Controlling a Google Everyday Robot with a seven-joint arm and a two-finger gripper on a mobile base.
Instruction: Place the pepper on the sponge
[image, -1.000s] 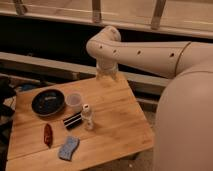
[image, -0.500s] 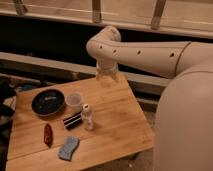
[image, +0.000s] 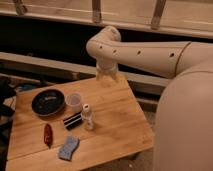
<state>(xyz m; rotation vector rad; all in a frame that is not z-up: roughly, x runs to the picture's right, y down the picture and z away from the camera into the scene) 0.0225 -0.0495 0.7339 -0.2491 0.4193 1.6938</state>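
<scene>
The dark red pepper (image: 48, 134) lies on the wooden table (image: 117, 117) near its front left. Just right of it and a little nearer the front edge lies the light blue sponge (image: 68, 148), apart from the pepper. My gripper (image: 107, 79) hangs from the white arm (image: 145, 50) over the table's back edge, far from both and holding nothing that I can see.
A dark bowl (image: 48, 102) sits at the back left with a clear cup (image: 73, 101) beside it. A black-and-white striped block (image: 72, 120) and a small white bottle (image: 87, 116) stand mid-table. My robot's white body (image: 187, 125) fills the right side.
</scene>
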